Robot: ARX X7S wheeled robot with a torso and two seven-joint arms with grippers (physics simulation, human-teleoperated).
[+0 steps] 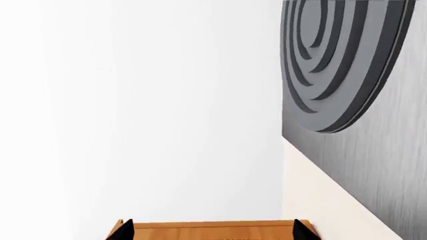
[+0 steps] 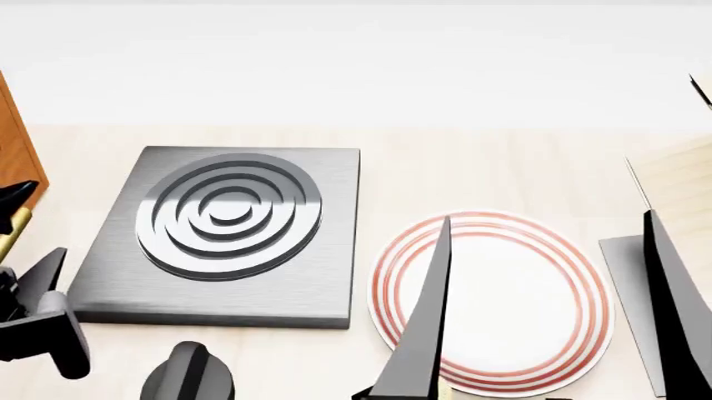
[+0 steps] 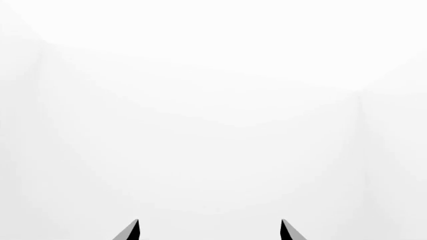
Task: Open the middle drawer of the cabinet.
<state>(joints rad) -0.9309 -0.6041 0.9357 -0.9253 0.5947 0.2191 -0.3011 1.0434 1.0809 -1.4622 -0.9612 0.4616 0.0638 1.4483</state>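
The orange-brown wooden cabinet [image 2: 16, 137] shows only as a sliver at the far left edge of the head view. In the left wrist view a strip of the cabinet [image 1: 213, 234] lies between my two black fingertips. My left gripper [image 2: 33, 225] is open and close in front of the cabinet. A small brass-coloured piece [image 2: 9, 235] sits between its fingers at the picture's edge. I cannot tell the middle drawer from the others here. My right gripper [image 2: 545, 317] is open above the table with nothing in it; its wrist view shows only white past the right gripper [image 3: 209, 230].
A grey square slab with raised concentric rings [image 2: 228, 217] lies on the pale table just right of the cabinet. A white plate with red rings [image 2: 489, 250] is under the right gripper. A pale wooden rack [image 2: 681, 179] stands at the right edge.
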